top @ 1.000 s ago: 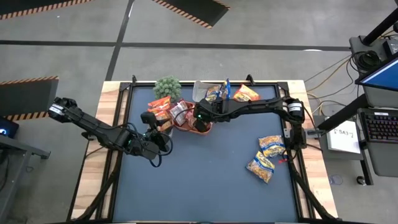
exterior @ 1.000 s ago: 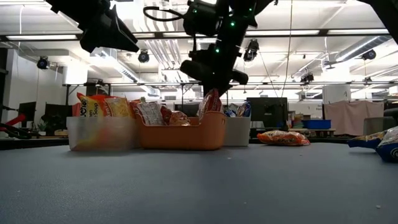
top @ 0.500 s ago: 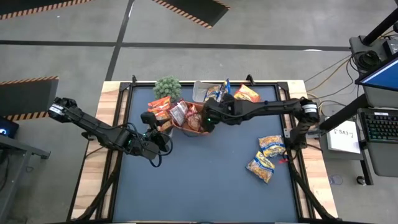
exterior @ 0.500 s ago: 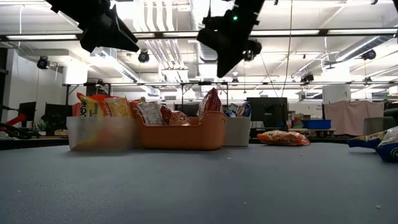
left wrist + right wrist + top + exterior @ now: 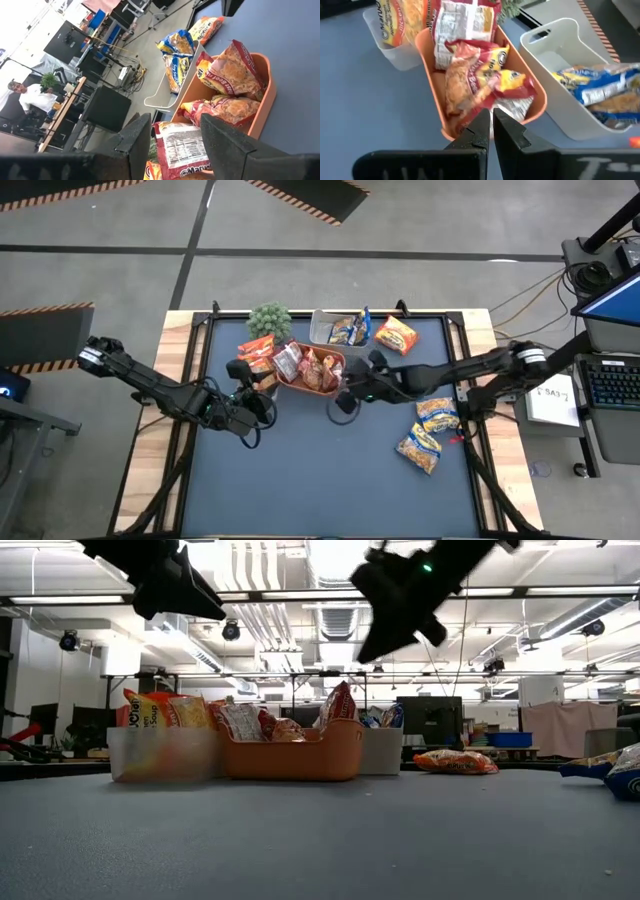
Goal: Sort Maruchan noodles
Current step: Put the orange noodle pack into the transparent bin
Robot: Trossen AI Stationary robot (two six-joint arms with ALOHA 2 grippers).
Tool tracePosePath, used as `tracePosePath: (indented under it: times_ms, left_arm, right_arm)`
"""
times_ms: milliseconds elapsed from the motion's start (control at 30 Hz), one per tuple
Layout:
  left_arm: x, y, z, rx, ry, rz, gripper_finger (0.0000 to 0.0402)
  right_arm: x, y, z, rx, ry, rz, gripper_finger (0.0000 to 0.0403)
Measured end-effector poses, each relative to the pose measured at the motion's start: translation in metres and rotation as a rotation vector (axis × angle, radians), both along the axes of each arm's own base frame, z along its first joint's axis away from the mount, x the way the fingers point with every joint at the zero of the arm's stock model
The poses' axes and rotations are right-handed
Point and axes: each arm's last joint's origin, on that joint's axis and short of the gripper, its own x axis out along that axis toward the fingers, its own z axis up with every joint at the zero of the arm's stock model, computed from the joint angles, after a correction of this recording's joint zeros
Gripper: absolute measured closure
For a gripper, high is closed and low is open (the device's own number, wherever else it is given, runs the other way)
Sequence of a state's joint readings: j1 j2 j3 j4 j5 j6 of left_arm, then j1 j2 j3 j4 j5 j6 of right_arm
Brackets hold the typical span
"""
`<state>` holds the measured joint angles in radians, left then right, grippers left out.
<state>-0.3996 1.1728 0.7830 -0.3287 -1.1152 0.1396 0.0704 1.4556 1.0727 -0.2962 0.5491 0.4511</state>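
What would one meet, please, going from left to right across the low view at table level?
Clear tub with orange packets → orange tray with red packets → white tub → lone orange packet → blue-and-yellow packets at the right edge.

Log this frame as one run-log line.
right gripper: shut, empty, beside orange plastic tray | tray: red glossy noodle packets | left gripper: open, empty | table: blue-and-yellow noodle packets loose
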Motion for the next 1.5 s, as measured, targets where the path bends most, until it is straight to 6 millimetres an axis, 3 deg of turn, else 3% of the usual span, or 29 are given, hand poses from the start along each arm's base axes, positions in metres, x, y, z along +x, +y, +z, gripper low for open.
tracePosePath:
  times_ms: [167,433,600,1033,1300,1500]
  left_arm:
    - [0.000,0.000,0.000,-0.019,-0.024,0.007,0.0246]
    - [-0.003,0.002,-0.001,-0.032,-0.058,0.064,0.0246]
    - [-0.005,0.004,0.000,0.000,-0.128,0.156,0.0246]
    - [-0.005,0.004,0.000,-0.032,-0.170,0.171,0.0246]
    - [-0.005,0.004,0.000,-0.043,-0.184,0.176,0.0246]
    - [-0.005,0.004,0.000,-0.051,-0.193,0.179,0.0246]
  right_arm:
    - [-0.029,-0.006,-0.019,0.026,-0.051,-0.024,0.0390]
    - [-0.065,-0.030,-0.041,0.114,-0.071,-0.209,0.0390]
    - [-0.078,-0.062,-0.048,0.154,-0.042,-0.377,0.0394]
    - [-0.123,-0.155,-0.061,0.231,0.027,-0.732,0.0394]
    - [-0.122,-0.182,-0.096,0.250,0.122,-0.772,0.0394]
    - [-0.114,-0.187,-0.109,0.259,0.121,-0.762,0.0394]
